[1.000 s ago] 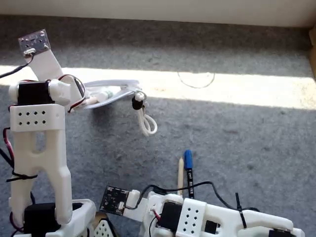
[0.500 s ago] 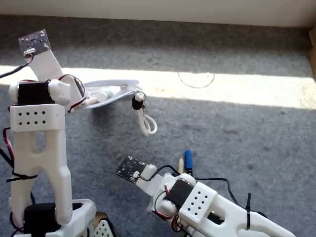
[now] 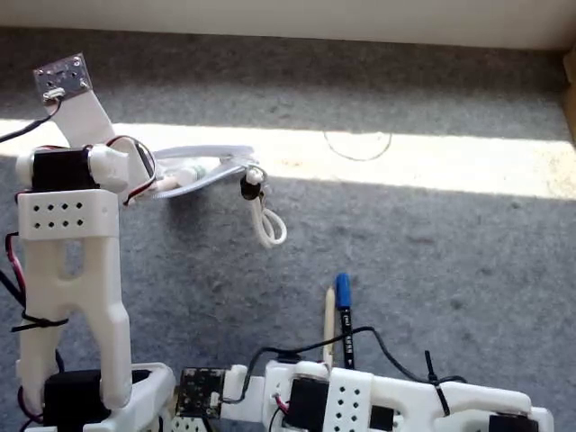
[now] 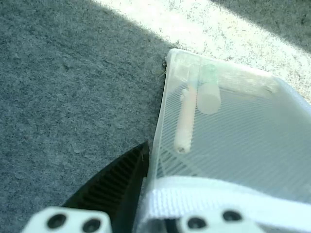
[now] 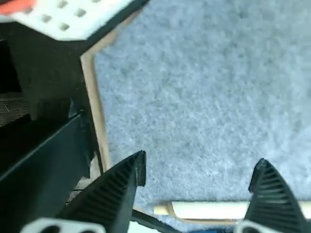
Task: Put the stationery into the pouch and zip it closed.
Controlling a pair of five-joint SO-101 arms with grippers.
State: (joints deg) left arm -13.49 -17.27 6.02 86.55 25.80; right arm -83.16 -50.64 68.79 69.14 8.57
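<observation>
A clear pouch (image 3: pixel 202 168) is held up at the back left above the grey carpet, and my left gripper (image 3: pixel 162 182) is shut on its edge. Up close, the pouch (image 4: pixel 233 131) holds a white stick (image 4: pixel 186 121) and a short white cylinder (image 4: pixel 209 97); my left gripper (image 4: pixel 150 194) pinches its rim. Its black zip pull (image 3: pixel 249 189) trails a white cord loop (image 3: pixel 268 225). A blue-capped pen (image 3: pixel 343 310) and a beige pencil (image 3: pixel 328 328) lie side by side near the front. My right gripper (image 5: pixel 201 165) hangs open over the carpet, with the pencil (image 5: pixel 218 210) lying across below its fingers.
A bright band of sunlight (image 3: pixel 432 162) crosses the carpet, with a thin wire loop (image 3: pixel 358 144) lying in it. The right arm's body (image 3: pixel 378 400) lies along the front edge. A wooden edge (image 5: pixel 95 107) and dark arm base (image 5: pixel 39 131) are close beside the right gripper.
The right arm rose and swung toward the pen half a second ago, then dropped back low along the front edge, a little further left. The left arm and pouch stayed still.
</observation>
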